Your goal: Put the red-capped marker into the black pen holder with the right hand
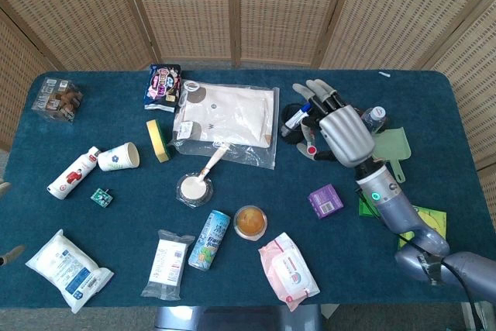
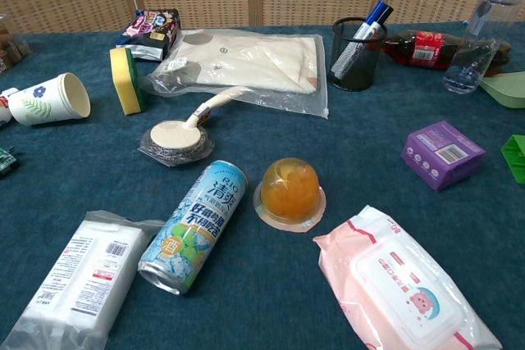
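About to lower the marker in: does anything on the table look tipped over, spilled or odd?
Nothing spilled. The paper cup, green drink can and cola bottle lie on their sides. The black pen holder stands upright, already holding a blue-capped marker.

Head view looks steeply down over the whole worktop; chest view sits low and close (probably front-edge height), sharing the middle.

Matt blue cloth over table. Black wire-mesh pen holder. Glossy clear plastic bag. Shiny metal drink can. Smooth silver-grey casing on right robot hand. Paper cup.
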`<action>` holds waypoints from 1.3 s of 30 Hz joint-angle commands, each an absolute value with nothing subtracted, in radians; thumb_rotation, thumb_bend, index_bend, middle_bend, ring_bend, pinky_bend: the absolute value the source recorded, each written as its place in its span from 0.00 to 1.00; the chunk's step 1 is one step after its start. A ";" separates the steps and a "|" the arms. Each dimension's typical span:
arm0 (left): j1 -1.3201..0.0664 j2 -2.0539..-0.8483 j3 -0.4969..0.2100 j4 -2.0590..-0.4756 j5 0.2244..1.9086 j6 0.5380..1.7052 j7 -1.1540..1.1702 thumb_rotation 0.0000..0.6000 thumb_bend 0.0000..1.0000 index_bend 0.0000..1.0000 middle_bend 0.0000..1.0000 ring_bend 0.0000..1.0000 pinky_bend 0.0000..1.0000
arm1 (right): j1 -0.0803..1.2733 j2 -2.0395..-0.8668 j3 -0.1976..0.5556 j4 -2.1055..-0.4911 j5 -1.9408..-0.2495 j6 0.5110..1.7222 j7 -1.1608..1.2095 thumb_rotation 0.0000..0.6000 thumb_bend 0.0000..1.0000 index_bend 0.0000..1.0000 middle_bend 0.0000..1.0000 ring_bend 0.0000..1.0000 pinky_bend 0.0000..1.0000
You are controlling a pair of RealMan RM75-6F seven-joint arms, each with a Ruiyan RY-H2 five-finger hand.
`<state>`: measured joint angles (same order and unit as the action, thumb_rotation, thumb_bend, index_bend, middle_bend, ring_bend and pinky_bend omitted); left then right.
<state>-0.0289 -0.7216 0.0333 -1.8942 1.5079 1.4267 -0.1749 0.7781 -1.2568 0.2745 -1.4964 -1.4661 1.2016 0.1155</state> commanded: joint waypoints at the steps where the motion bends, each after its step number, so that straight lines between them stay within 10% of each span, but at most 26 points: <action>1: -0.033 -0.722 0.031 -1.893 1.502 1.419 -0.177 1.00 0.07 0.00 0.00 0.00 0.00 | 0.820 -1.320 0.323 -1.468 -1.386 1.155 0.109 1.00 0.34 0.70 0.11 0.00 0.14; 39: -0.083 -0.722 -0.004 -1.904 1.370 1.319 -0.158 1.00 0.07 0.00 0.00 0.00 0.00 | 0.890 -1.665 0.490 -0.948 -1.029 0.896 0.463 1.00 0.37 0.71 0.11 0.00 0.14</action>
<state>-0.0831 -0.7223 -0.0043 -1.9033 1.3699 1.3188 -0.1578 0.8946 -1.6624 0.4916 -0.9515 -1.0225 0.9022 0.4520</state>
